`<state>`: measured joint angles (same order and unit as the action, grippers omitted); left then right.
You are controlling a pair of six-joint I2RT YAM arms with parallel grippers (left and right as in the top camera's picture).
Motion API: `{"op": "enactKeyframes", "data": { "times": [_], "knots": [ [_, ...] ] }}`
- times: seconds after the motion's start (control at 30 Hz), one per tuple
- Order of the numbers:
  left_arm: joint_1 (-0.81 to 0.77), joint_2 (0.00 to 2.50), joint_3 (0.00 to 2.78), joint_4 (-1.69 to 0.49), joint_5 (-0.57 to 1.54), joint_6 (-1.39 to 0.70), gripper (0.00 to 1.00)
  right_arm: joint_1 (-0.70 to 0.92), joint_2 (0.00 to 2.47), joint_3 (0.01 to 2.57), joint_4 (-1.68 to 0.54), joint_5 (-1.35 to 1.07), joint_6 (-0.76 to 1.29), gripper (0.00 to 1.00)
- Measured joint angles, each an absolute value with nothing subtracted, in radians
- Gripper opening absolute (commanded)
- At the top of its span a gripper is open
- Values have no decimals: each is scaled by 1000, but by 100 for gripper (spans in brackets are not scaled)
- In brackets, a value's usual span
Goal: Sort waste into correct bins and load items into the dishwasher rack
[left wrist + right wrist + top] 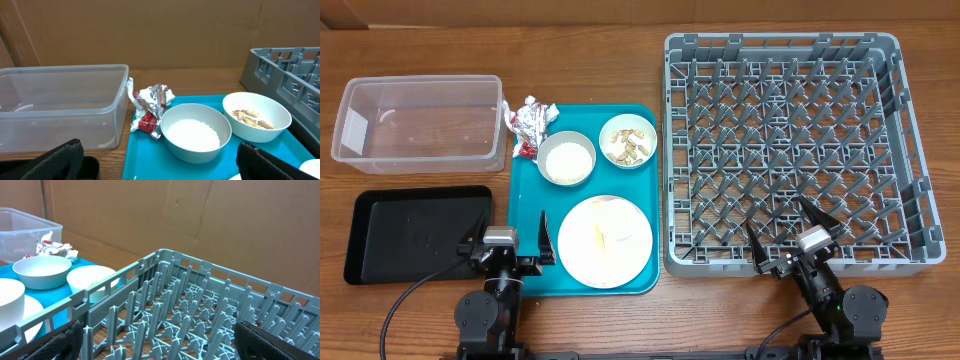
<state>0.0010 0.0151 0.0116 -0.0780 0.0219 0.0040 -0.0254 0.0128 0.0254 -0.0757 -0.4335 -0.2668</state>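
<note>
A brown wooden table lies under both sets of jaws and spreads out on every side of them. It has dark lines in the wood. Ahead of the left jaws, past the table's far edge, stands a plain brown cardboard wall. It stands ahead of the right jaws too, with a thin crease running down it. The light is soft and even.

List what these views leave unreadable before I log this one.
- Overhead: the pale utensil on the plate is too small and faint to tell its type.
- Left wrist: the foil wrapper is partly hidden behind the rice bowl; the plate is cut off by the bottom edge.
- Right wrist: the nut bowl has its contents mostly hidden by the rack wall.
</note>
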Motion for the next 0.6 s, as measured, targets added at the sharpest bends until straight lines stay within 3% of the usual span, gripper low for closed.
{"op": "enactKeyframes", "data": {
  "times": [0.3,0.6],
  "knots": [
    [1,15,12,-78,33,-12,100,-25,13,25,-76,-434,-266,100],
    [1,15,12,-77,38,-182,100,-25,13,25,-75,-434,-266,100]
  ]
}}
